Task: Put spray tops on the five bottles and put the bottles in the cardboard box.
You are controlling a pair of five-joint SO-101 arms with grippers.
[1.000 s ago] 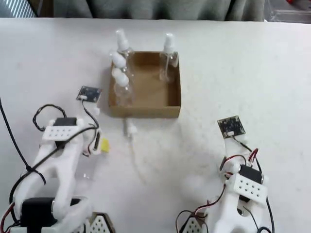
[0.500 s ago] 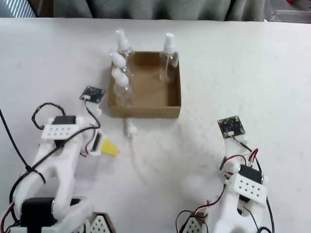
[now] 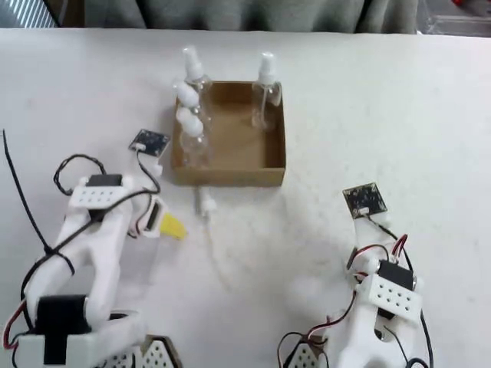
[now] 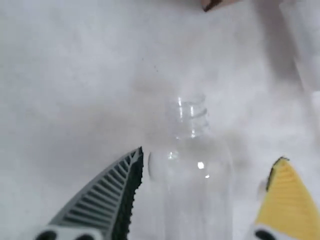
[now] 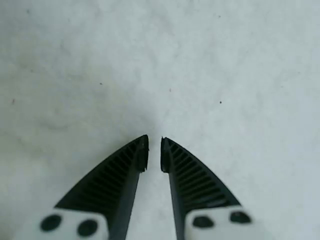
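An uncapped clear bottle (image 4: 192,150) stands on the white table between the fingers of my left gripper (image 4: 210,155), which is open; the grey finger (image 4: 117,185) is close beside it and the yellow finger (image 4: 282,195) stands off. From above, the yellow finger (image 3: 172,228) sticks out of the left arm (image 3: 96,230). A loose white spray top (image 3: 205,203) lies just in front of the cardboard box (image 3: 230,175). Several capped bottles (image 3: 192,126) stand in the box, one (image 3: 266,88) at its far right corner. My right gripper (image 5: 154,152) is shut over bare table.
The right arm (image 3: 390,295) sits at the near right. Small camera boards (image 3: 364,199) with cables hang off both arms. White table spreads open to the right of the box and between the arms.
The left gripper has opened: its yellow finger has swung out to the side. The left arm has shifted slightly towards the box. The right arm has kept still.
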